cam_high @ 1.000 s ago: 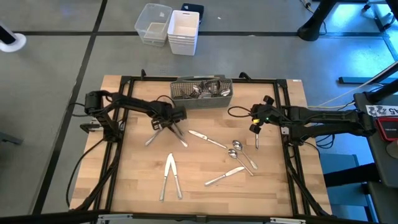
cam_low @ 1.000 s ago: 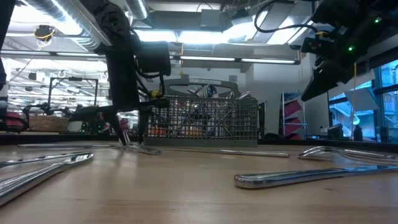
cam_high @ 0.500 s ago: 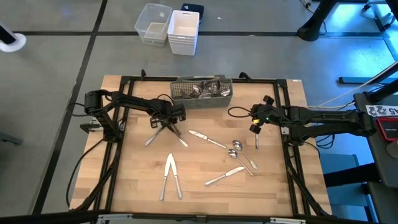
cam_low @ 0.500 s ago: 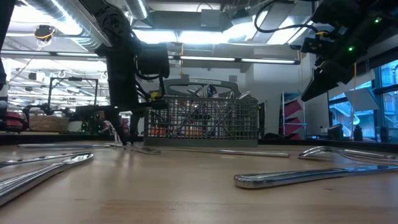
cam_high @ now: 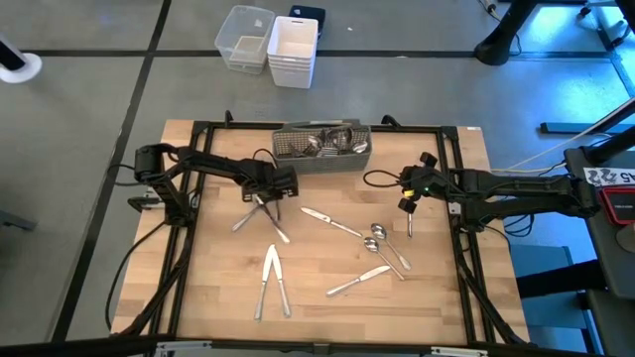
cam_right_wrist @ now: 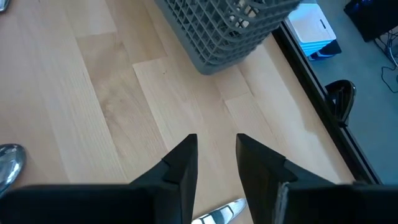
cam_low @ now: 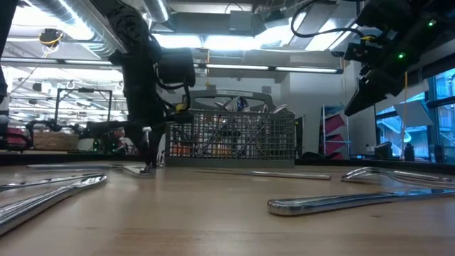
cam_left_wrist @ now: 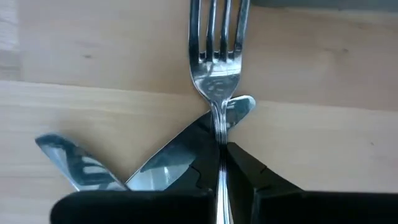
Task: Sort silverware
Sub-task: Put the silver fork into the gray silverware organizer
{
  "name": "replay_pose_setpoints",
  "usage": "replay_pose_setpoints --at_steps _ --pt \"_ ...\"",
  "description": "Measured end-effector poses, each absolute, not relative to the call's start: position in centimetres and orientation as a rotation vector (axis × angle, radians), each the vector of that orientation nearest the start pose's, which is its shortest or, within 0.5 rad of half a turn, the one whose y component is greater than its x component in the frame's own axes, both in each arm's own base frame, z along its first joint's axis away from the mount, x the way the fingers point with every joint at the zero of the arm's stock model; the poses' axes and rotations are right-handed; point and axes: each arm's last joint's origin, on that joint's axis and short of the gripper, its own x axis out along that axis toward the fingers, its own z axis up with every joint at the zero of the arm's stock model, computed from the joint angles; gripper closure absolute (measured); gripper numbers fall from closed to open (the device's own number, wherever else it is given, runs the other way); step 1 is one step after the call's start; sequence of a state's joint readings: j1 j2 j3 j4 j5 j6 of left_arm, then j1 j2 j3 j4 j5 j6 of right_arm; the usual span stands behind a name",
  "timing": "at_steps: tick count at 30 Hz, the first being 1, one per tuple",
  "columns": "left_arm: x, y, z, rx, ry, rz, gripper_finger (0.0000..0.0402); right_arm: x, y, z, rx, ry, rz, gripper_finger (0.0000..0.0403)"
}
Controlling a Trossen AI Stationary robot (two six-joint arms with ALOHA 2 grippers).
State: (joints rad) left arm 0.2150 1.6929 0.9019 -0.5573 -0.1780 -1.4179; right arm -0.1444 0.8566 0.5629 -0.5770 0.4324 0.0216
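Just in front of the grey wire-mesh caddy (cam_high: 321, 147), toward its left end, the left gripper (cam_high: 264, 195) reaches down to the wooden counter (cam_high: 218, 288) with its jaws clamped on the handle of a fork (cam_left_wrist: 219, 74). The wrist view shows the tines pointing away from the gripper, and the fork crossing over another flat piece, seemingly a knife blade (cam_left_wrist: 168, 158), with a further piece (cam_left_wrist: 71, 163) beside it.

On the caddy's right side, well apart from it, the right gripper (cam_high: 408, 203) hangs over the counter with its jaws apart and nothing between them; a piece of silverware (cam_right_wrist: 217, 214) lies just below it.

Sorting looks partly done. Several shiny pieces already sit in the caddy. Left to sort, well in front of it on the counter: a knife (cam_high: 329, 222), two spoons (cam_high: 377, 235) lying together, another knife (cam_high: 359, 281) nearer the front edge, and a pair of long pieces (cam_high: 271, 281) side by side to the left. A short piece (cam_high: 409, 227) lies by the right gripper.

How the caddy is divided, and which kinds sit in which section, cannot be made out from above. The fork's handle is only partly hidden inside the jaws, and whether it has left the counter cannot be told. Beyond the counter, white bins (cam_high: 270, 42) stand on the floor.
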Motion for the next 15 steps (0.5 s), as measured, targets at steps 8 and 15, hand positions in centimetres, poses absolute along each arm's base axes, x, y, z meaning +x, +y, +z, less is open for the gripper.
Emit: replay_pose_setpoints --at_steps 8,15 --pt "28.1 5.0 16.6 -1.215 0.867 1.034 0.0398 15.6 -3.5 21.7 -0.108 0.869 -0.548 0.0292" --pt "27.7 3.1 19.1 -1.233 0.861 0.882 0.0398 15.6 -3.5 21.8 -0.108 0.868 -0.548 0.0292"
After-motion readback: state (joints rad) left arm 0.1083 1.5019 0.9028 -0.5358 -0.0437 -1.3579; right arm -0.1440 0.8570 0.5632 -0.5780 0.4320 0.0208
